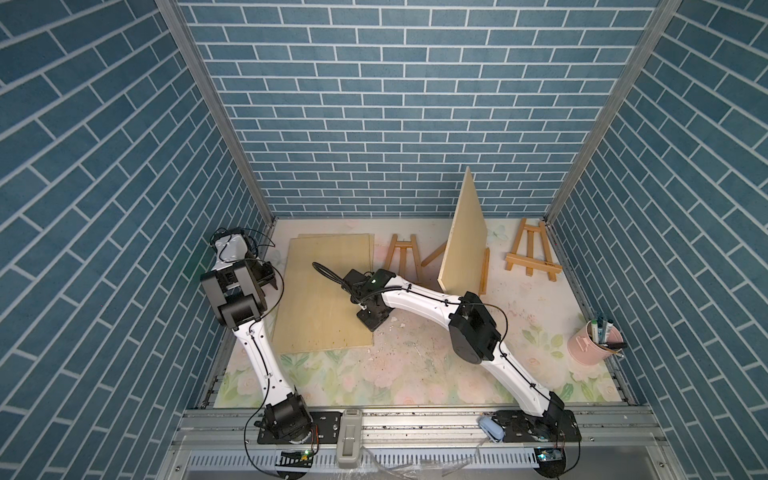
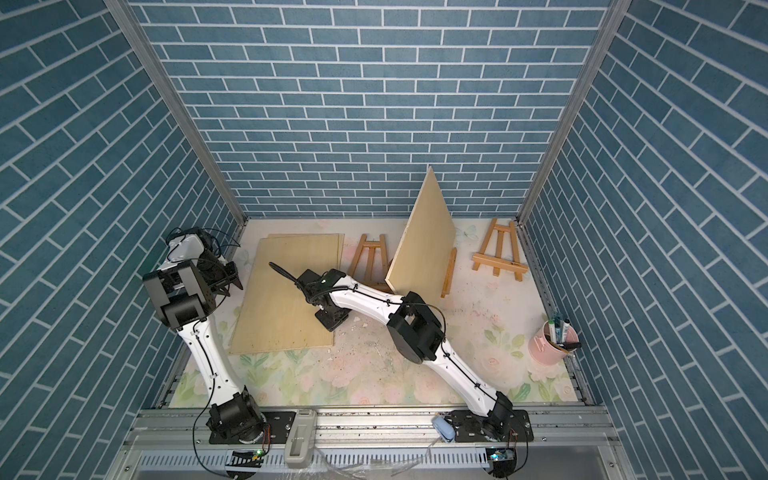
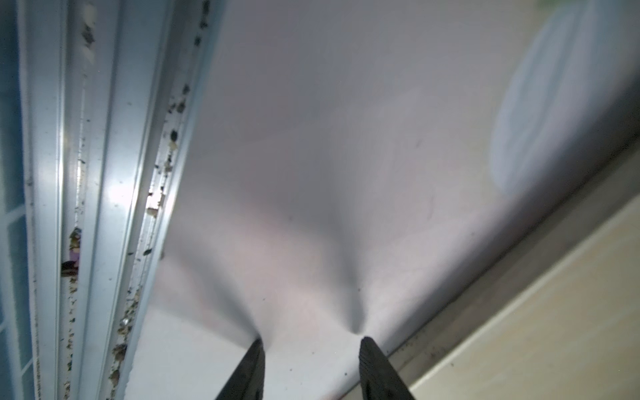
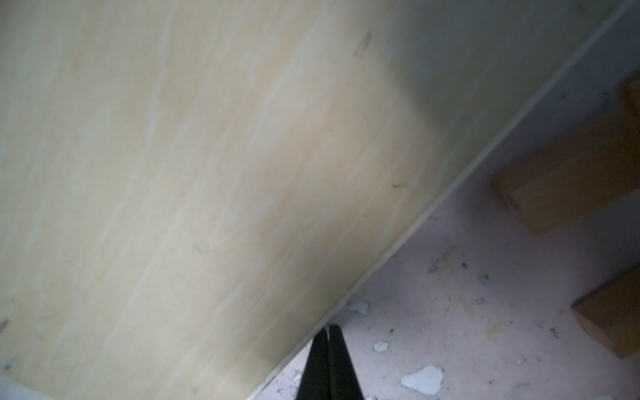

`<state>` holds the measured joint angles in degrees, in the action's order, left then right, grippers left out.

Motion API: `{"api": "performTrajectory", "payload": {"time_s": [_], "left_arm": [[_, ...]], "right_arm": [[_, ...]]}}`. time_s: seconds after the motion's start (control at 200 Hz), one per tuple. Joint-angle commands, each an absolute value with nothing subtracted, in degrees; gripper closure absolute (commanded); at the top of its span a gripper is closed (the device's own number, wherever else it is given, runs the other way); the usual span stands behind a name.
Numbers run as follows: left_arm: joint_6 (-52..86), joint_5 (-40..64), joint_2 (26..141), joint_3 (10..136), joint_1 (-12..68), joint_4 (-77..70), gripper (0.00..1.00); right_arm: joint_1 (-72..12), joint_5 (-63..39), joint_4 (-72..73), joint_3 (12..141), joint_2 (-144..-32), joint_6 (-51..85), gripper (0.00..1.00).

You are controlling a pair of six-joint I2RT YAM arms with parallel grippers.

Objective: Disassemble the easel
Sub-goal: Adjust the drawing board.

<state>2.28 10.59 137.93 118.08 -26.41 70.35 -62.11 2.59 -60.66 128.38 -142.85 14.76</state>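
Easel [image 1: 484,272] mostly hidden behind upright board [image 1: 465,241]; pink bucket [image 1: 584,351] well apart.

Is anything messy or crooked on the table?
Yes. White flakes lie scattered on the floral mat by the right gripper, like chipped debris. One wooden board stands tilted against its easel.
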Motion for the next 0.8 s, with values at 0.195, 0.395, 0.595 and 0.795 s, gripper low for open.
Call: {"api": "performTrajectory", "payload": {"time_s": [0.195, 0.395, 0.595, 0.795], "left_arm": [[0.78, 13.39, 140.03, 119.47, -24.27, 70.58, 0.53], [0.94, 14.45, 140.73, 120.58, -23.56, 70.97, 0.53], [0.65, 14.68, 140.72, 121.73, -23.57, 71.58, 0.53], [2.37, 16.42, 137.47, 119.91, -24.91, 69.62, 0.53]], "right_arm": [[-61.83, 0.94, -64.59, 133.86, -146.01, 17.66, 1.0], [-61.82, 0.33, -64.34, 134.82, -146.41, 18.62, 1.0], [-61.85, 0.99, -64.08, 134.74, -146.74, 19.59, 1.0], [-61.7, 4.53, -63.48, 131.56, -143.69, 19.95, 1.0]]}}
